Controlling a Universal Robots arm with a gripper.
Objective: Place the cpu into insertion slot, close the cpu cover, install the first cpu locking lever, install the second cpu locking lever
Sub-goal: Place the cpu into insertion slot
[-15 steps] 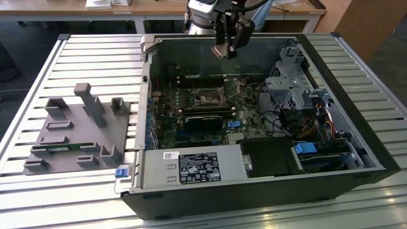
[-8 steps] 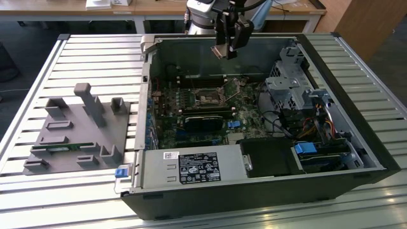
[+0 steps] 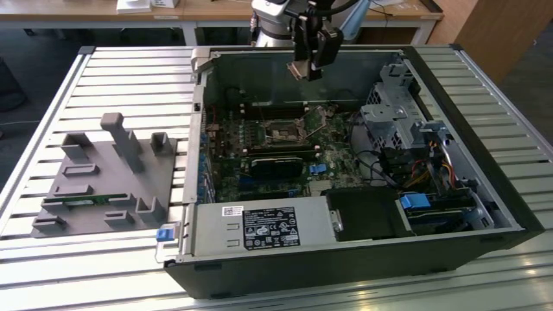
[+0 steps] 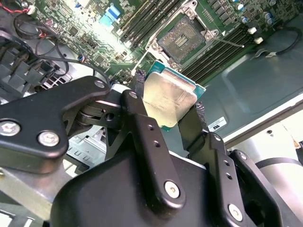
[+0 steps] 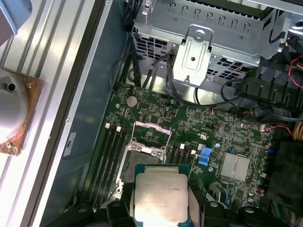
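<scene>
cpu held above the open socket

the black two-fingered gripper (image 4: 169, 96) was clamped on the small flat square cpu with the dull silver-grey metal top (image 4: 171, 98) – its black fingers (image 4: 147, 132) pressed against two opposite edges of the chip, which sat tilted between them. in the first wrist view the same cpu (image 5: 161, 195) hung in the gripper (image 5: 161, 202) over the green circuit board (image 5: 227, 137), apart from it and not yet seated.

the small dark square insertion slot with the silvery rim (image 4: 182, 40) lay uncovered on the board, between the long black memory slots; in the first wrist view the insertion slot (image 5: 142, 161) showed just beyond the chip's far edge. the thin silvery metal cpu cover (image 5: 152, 136) stood raised at the socket's side, off the opening.

in the exterior view the gripper (image 3: 304, 70) hung high over the open black computer case (image 3: 346, 265) – above the insertion slot (image 3: 283, 135) – and the case rested on the slatted metal bench (image 3: 87, 78).
</scene>
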